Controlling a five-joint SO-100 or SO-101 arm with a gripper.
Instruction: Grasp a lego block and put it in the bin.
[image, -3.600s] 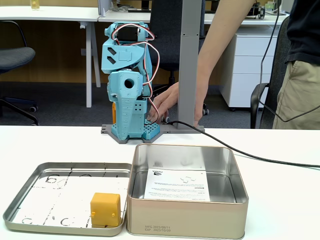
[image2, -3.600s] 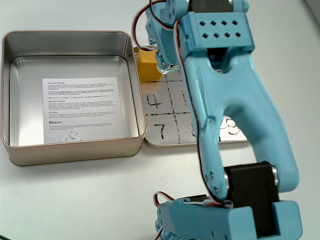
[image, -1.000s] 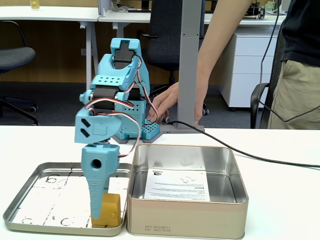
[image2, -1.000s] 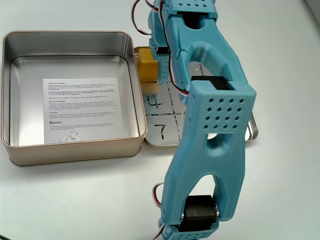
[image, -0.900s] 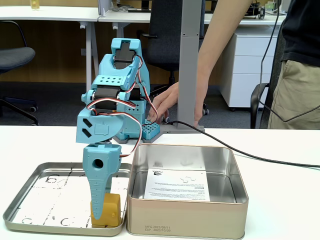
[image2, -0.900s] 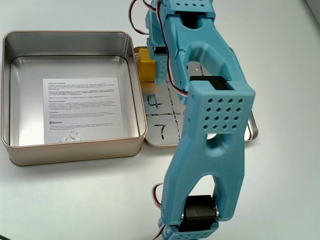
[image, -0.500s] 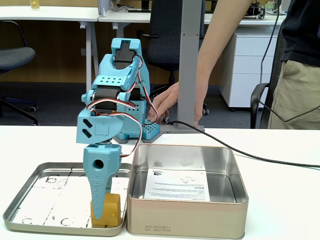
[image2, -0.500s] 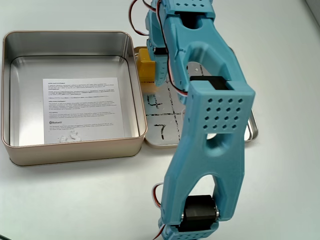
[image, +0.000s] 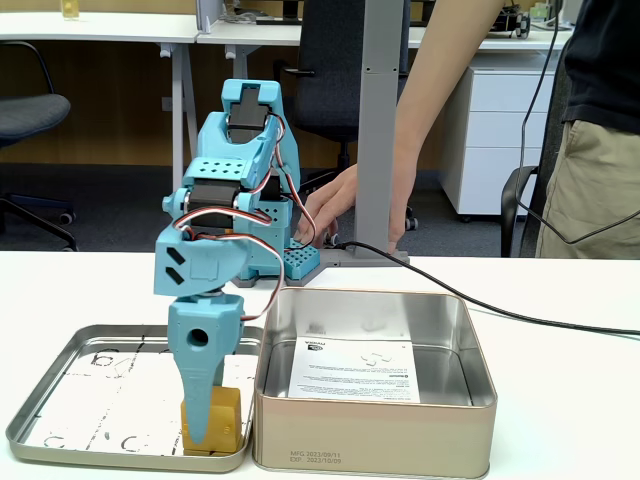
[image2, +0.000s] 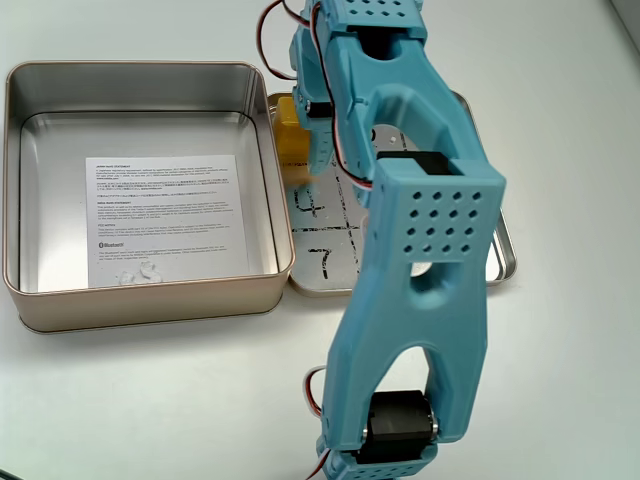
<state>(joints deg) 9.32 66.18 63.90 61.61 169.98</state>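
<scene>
- Pincer (image: 203, 432): pointed down into the shallow tray (image: 60, 432), its finger across the lego block's front; whether it grips cannot be told.
- Lego block (image: 226, 412): yellow-orange, in the tray just beside the bin (image: 400, 437).
- Bin: on the white desk (image2: 150, 400), printed sheet (image2: 165, 215) inside.

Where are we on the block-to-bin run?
Done: the claw is down at the block in the lid. In hand: the grasp; whether it has closed is hidden. Left: lift, carry and drop. The bin holds a paper sheet and no block.
</scene>
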